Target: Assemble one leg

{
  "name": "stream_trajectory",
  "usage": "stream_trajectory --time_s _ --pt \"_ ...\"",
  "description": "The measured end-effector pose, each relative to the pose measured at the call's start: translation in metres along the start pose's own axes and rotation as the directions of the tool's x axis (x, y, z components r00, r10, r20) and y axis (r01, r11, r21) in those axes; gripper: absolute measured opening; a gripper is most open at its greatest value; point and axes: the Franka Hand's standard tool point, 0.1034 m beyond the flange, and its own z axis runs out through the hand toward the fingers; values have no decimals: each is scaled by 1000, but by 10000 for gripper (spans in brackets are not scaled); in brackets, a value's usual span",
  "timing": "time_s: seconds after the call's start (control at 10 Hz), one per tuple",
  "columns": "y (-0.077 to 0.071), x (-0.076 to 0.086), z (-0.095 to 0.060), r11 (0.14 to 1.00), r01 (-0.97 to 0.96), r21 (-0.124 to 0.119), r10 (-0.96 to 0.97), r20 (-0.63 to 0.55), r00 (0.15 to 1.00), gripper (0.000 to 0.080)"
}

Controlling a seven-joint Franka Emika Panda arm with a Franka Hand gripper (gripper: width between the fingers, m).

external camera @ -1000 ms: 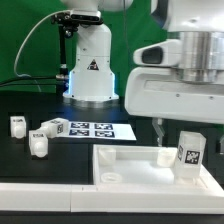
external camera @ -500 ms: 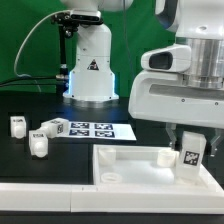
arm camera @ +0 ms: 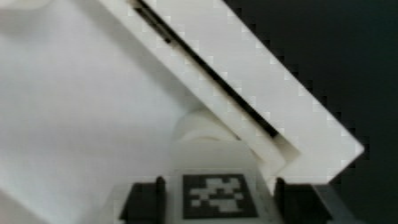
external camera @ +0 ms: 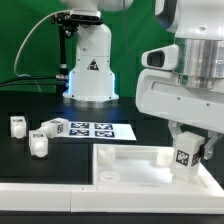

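A white leg (external camera: 184, 160) with a black-and-white tag stands upright on the large white panel (external camera: 130, 168) at its corner on the exterior view's right. My gripper (external camera: 185, 150) is lowered over it, a finger on each side. In the wrist view the tagged leg (arm camera: 215, 196) sits between my two dark fingers (arm camera: 150, 200), which press against its sides. The panel's raised rim (arm camera: 240, 80) runs across that view. Three more tagged legs lie on the black table at the exterior view's left: one (external camera: 17, 126), one (external camera: 38, 146) and one (external camera: 52, 126).
The marker board (external camera: 95, 130) lies flat on the table behind the panel. The arm's white base (external camera: 90, 65) stands at the back with cables, before a green backdrop. The table's front edge runs below the panel.
My gripper has moved slightly down onto the leg on the panel, and the fingers now close around it.
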Motion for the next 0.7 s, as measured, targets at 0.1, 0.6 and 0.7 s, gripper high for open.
stream_trajectory --time_s 0.1,0.6,0.7 --pt "-2 -1 0 987 -159 11 159 6 987 285" --pt "-12 -7 0 825 -562 53 561 46 827 285" --pt "-12 -7 0 839 -542 54 540 45 841 367"
